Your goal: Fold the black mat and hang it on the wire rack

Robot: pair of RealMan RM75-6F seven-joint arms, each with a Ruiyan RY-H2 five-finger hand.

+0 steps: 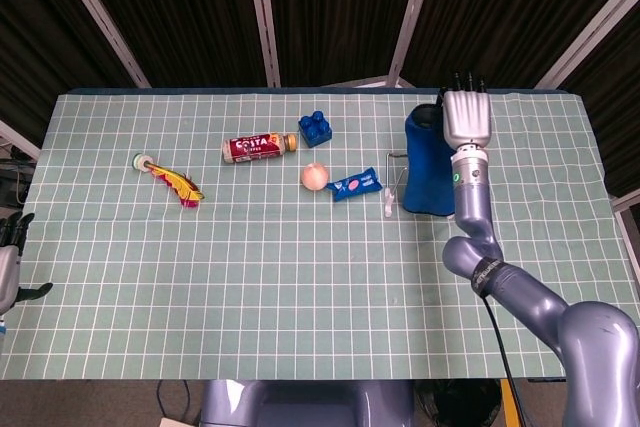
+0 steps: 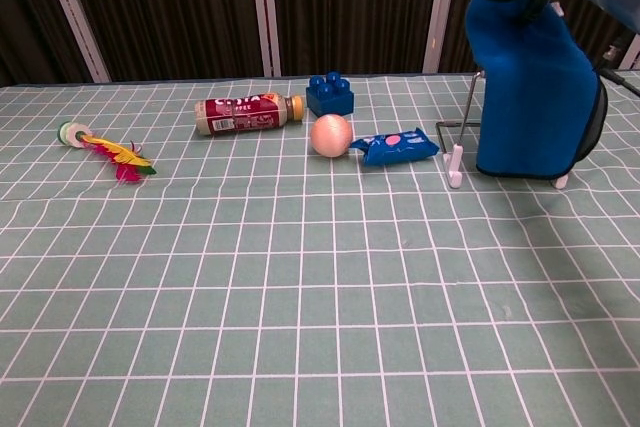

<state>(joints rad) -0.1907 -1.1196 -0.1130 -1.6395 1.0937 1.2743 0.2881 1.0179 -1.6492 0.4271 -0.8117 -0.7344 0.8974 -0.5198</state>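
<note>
The folded mat (image 1: 428, 162), blue outside with a black lining, hangs upright at the right back of the table. My right hand (image 1: 467, 119) grips its top edge from above. In the chest view the mat (image 2: 525, 87) drapes down over the wire rack (image 2: 462, 137), hiding most of it; only the rack's left wires and white feet show. In the head view the rack (image 1: 392, 172) sticks out at the mat's left. My left hand (image 1: 10, 252) sits low at the far left edge, off the table, fingers apart and holding nothing.
Left of the rack lie a blue snack packet (image 1: 354, 185), a peach-coloured ball (image 1: 314, 176), a blue toy brick (image 1: 316, 128) and a lying bottle (image 1: 259, 147). A feathered shuttlecock toy (image 1: 170, 178) lies at the far left. The green checked cloth (image 1: 300, 287) covers the table.
</note>
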